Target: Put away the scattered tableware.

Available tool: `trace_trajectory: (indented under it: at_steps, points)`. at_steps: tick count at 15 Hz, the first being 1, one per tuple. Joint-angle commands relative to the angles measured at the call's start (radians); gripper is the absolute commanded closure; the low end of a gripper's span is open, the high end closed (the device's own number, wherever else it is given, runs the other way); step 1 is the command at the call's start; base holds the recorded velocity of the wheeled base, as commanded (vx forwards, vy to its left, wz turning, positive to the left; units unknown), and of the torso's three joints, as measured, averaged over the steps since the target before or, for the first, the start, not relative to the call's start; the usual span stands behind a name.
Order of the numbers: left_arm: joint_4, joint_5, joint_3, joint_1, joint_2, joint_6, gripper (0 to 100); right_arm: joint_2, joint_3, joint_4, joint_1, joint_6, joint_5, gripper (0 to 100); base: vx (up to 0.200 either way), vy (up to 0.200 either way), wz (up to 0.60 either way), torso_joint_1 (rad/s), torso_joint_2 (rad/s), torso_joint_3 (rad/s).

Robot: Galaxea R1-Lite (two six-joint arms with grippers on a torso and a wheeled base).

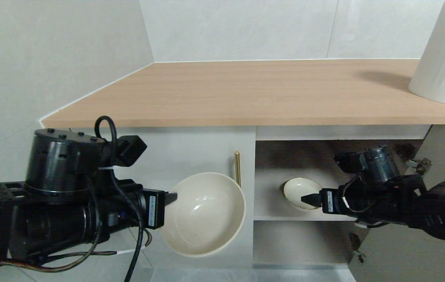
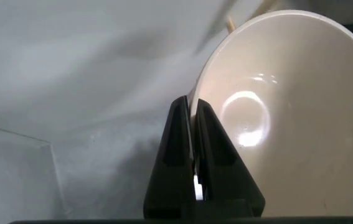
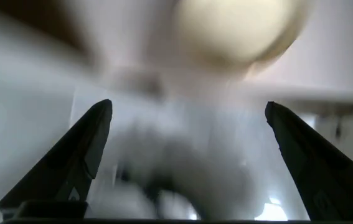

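Gripping the large bowl [image 1: 206, 215] by its rim, my left gripper [image 2: 192, 115] is clamped on the bowl's 9 o'clock edge in the head view, one finger inside the wall and one outside. The bowl hangs tilted before the closed cabinet door [image 1: 191, 152], with the door handle [image 1: 237, 168] at its 1 o'clock. My right gripper [image 1: 306, 199] is spread wide and empty, just beside the small bowl [image 1: 298, 188] at its 4 o'clock. That bowl rests on the shelf [image 1: 273, 213] of the open compartment. Both bowls look rigid, glossy and smooth, so I judge them slippery and liable to chip. Seat the rim deep between the pads and avoid knocks. The bowls carry no writing, and the small white tag on each gripper is too small to read.
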Motion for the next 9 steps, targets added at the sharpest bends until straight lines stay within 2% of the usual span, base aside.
trace_trajectory:
  at_steps: [1, 3, 6, 7, 8, 9]
  points:
    - [-0.001, 0.01, 0.003, -0.051, 0.089, 0.023, 100, -0.217, -0.016, 0.129, 0.119, -0.026, 0.059, 0, 0.0, 0.0, 0.0, 0.0, 0.0, 0.0]
    - [-0.024, 0.022, 0.001, -0.088, 0.154, 0.062, 100, -0.246, -0.013, 0.161, 0.16, -0.038, 0.059, 0, 0.0, 0.0, 0.0, 0.0, 0.0, 0.0]
    - [-0.104, 0.074, -0.009, -0.131, 0.25, 0.066, 100, -0.263, -0.014, 0.207, 0.168, -0.066, 0.062, 0, 0.0, 0.0, 0.0, 0.0, 0.0, 0.0]
    - [-0.158, 0.132, -0.032, -0.163, 0.294, 0.088, 100, -0.263, -0.016, 0.209, 0.188, -0.066, 0.059, 0, 0.0, 0.0, 0.0, 0.0, 0.0, 0.0]
    - [-0.164, 0.168, -0.034, -0.18, 0.306, 0.109, 100, -0.263, -0.013, 0.21, 0.201, -0.066, 0.057, 0, 0.0, 0.0, 0.0, 0.0, 0.0, 0.0]
    - [-0.165, 0.174, -0.037, -0.208, 0.335, 0.109, 100, -0.259, -0.01, 0.213, 0.217, -0.067, 0.056, 0, 0.0, 0.0, 0.0, 0.0, 0.0, 0.0]
